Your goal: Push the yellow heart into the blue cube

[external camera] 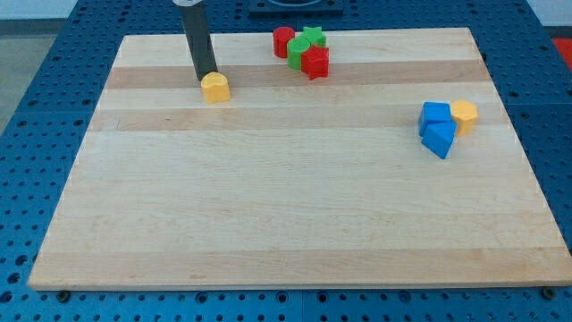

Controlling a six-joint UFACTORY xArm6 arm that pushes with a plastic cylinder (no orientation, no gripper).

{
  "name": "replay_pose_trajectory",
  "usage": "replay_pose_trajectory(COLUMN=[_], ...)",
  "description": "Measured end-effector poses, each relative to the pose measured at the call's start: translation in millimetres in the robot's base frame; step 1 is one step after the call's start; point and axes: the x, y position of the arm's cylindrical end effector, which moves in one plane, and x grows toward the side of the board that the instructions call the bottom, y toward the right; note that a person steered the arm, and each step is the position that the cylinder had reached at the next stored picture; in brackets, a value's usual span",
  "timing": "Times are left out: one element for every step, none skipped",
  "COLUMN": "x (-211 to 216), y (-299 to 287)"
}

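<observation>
While my tip (206, 79) touched the yellow heart (215, 88) at upper left of the frame, you had no fingers, only a rod. Heart judged light, rigid, slippery; push its left face toward the blue cube (435, 114) at right.

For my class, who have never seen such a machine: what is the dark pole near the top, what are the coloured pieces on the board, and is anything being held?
There is one picture, from a single camera looking down at a slant on a wooden board. The dark pole is the end of a robot arm. It has no hand, so it holds nothing; it only pushes pieces by sliding its lower end along the board. Here my tip stands just at the view's upper left of the yellow heart, touching it or nearly so. At the view's top sits a cluster of red and green blocks. At the view's right lie the blue cube, another blue block below it, and a second yellow block beside them.
</observation>
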Motion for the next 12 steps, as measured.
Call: replay_pose_trajectory(x=[4,4,4,8,38,53,54,54,54,76,95,103], y=[-2,-2,-6,-7,-7,10,58,126,140,102,89,113])
